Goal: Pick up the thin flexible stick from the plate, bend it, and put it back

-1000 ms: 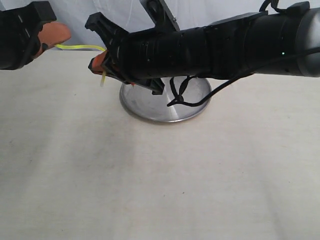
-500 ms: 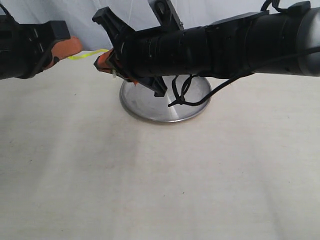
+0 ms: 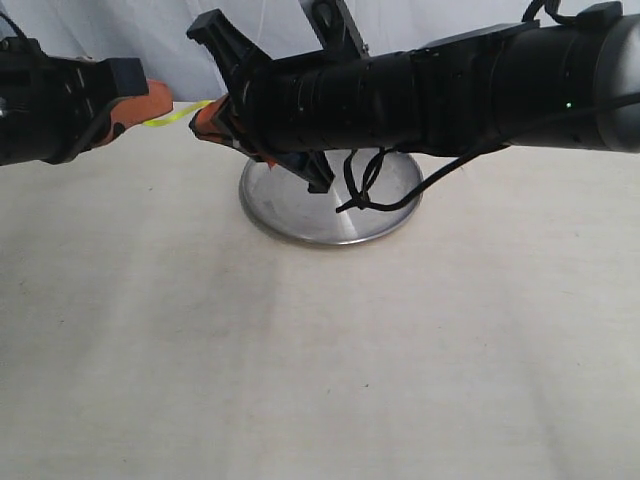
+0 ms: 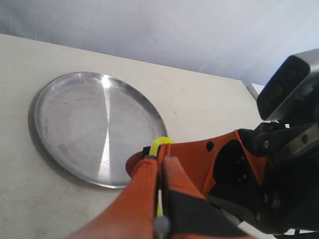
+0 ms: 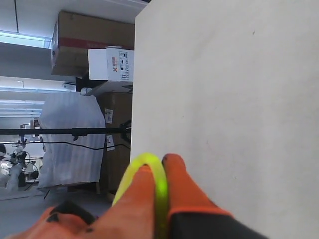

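The thin yellow-green stick (image 3: pixel 178 113) spans the short gap between my two grippers, above the table at the back left, sagging in a curve. My left gripper (image 3: pixel 150 102) is shut on one end; in the left wrist view the stick (image 4: pixel 160 144) loops out past its orange fingertips (image 4: pixel 149 167). My right gripper (image 3: pixel 205 118) reaches across from the right and is shut on the other end; the stick (image 5: pixel 158 181) arcs over one orange finger (image 5: pixel 187 184). The steel plate (image 3: pixel 300 215) lies below the right arm with nothing on its visible part, also seen as plate (image 4: pixel 75 124).
The right arm's black body (image 3: pixel 450 85) and a dangling cable loop (image 3: pixel 365 190) hang over the plate. A pale tabletop (image 3: pixel 320 350) spreads toward the front. A white backdrop stands behind. Boxes (image 5: pixel 94 50) show beyond the table edge.
My left gripper moved right toward the right gripper, so the stretch of stick between them is shorter and more curved. The right gripper stayed at the same height.
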You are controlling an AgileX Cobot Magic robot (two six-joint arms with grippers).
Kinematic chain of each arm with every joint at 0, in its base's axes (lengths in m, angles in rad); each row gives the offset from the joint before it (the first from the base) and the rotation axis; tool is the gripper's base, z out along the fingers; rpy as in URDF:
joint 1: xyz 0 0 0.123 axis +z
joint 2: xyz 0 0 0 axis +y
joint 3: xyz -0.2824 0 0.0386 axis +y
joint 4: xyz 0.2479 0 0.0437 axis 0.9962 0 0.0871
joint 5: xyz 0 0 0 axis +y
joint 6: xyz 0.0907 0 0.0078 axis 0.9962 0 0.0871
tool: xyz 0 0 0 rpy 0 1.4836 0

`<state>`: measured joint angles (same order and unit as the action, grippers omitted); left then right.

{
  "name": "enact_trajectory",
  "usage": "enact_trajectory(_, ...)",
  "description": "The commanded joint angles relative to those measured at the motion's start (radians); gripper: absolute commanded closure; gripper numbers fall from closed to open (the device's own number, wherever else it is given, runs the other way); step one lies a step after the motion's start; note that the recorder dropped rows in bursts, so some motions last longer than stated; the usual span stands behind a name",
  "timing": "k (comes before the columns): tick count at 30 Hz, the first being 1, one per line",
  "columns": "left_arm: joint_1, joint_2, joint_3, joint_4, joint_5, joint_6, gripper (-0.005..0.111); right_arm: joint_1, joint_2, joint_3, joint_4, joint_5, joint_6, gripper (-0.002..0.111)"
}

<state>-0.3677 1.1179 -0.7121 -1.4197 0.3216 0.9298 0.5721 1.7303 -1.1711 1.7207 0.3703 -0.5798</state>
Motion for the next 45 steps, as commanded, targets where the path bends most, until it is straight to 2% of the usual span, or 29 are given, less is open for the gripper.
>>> enact_trajectory(1, -0.014, 0.010, 0.010, 0.003, 0.074, 0.038, 0.107, -0.002, -0.011, -0.010, 0.024, 0.012, 0.012, 0.108)
enact_trajectory(15, -0.014, 0.010, 0.010, 0.034, 0.099, 0.076, 0.107, -0.002, -0.011, -0.010, 0.024, 0.012, 0.042, 0.108)
enact_trajectory(37, -0.014, 0.011, 0.010, 0.167, 0.123, 0.076, 0.107, -0.002, -0.011, -0.010, 0.024, -0.009, 0.055, 0.108)
enact_trajectory(45, -0.014, 0.061, 0.010, 0.228, 0.160, 0.076, 0.107, -0.002, -0.011, -0.010, 0.024, -0.009, 0.055, 0.108)
